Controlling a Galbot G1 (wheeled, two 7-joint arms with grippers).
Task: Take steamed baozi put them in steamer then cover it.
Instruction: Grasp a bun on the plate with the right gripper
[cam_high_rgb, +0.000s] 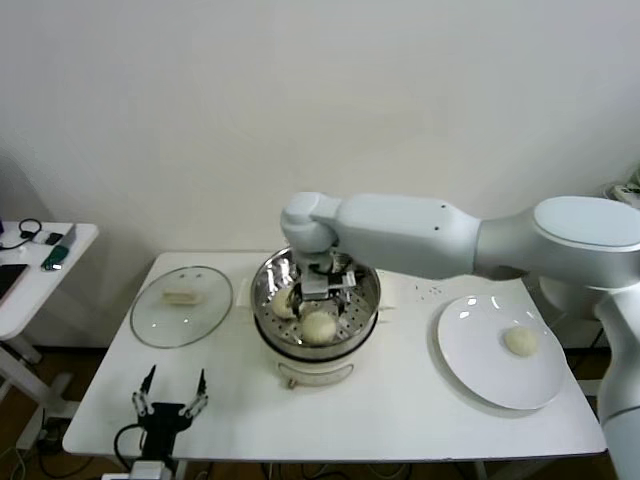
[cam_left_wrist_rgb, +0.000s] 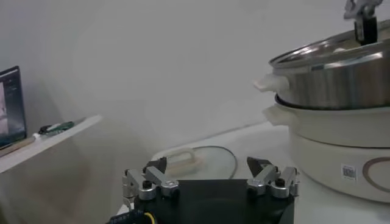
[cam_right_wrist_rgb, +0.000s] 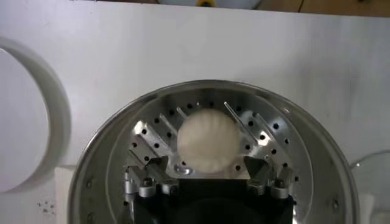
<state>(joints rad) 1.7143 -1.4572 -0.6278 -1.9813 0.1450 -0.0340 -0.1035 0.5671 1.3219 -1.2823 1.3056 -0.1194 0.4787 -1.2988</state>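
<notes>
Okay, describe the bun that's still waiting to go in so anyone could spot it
Start at the white table, then the flat white plate on the robot's right of the steamer. The baozi lies alone there; the other buns visible sit inside the steel pot.

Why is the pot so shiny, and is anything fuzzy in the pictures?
Head view: room light glints off the steel steamer. Right wrist view: the tray shines around a blurred baozi. Left wrist view: the left gripper up close looks soft.

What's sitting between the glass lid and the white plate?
The steamer, holding baozi, with the right claw open over it, as the head view shows.
</notes>
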